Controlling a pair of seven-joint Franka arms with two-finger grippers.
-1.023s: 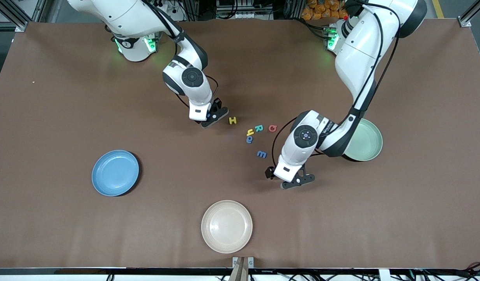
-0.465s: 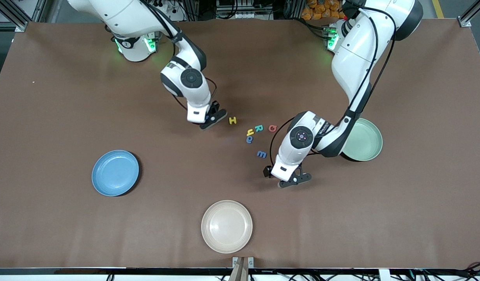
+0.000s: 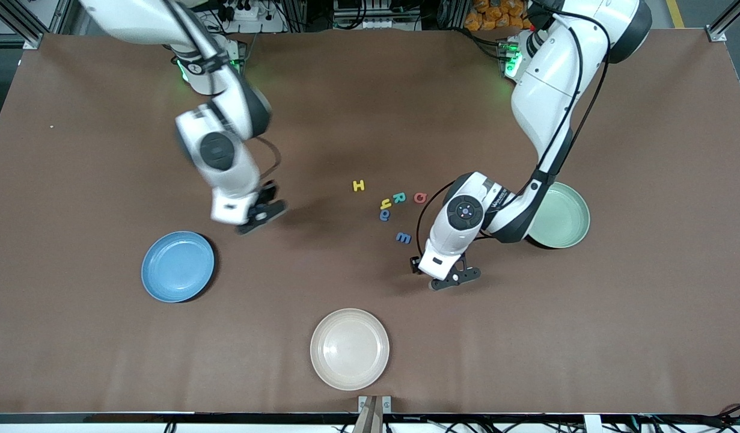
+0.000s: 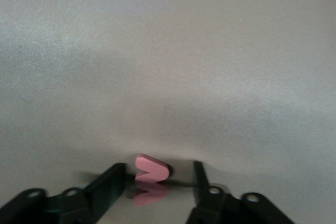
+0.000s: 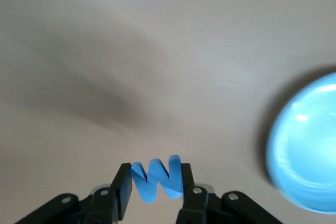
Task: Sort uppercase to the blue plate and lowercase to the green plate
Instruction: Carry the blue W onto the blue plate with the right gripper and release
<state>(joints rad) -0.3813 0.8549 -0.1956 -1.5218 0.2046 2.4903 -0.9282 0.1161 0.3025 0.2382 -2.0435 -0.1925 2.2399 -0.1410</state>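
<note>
Sorting letters at the desk: my right pincer [image 3: 258, 213] is clenched on the dark blue M [image 5: 156, 182], held on edge in the air over bare desk beside the blue plate [image 3: 177, 266]. My left pincer [image 3: 451, 279] is down at the desk with its fingers set either side of the pink w [image 4: 151, 167]. One finger is at the letter and the other stands a little apart, so I count it closing, not yet gripping. The w lies nearer the front camera than the loose letters, and the green plate [image 3: 565, 225] sits close by, partly under my left arm.

To do this well, I should bring the M over the middle of the blue plate and go low before letting go, so the thin piece does not bounce off. On the w, I should centre the fingers, squeeze gently, then lift straight up.

Readable on the desk: yellow H [image 3: 359, 186], teal R [image 3: 398, 197], red Q [image 3: 421, 198]. The small print on my left wrist is too fine to read.
</note>
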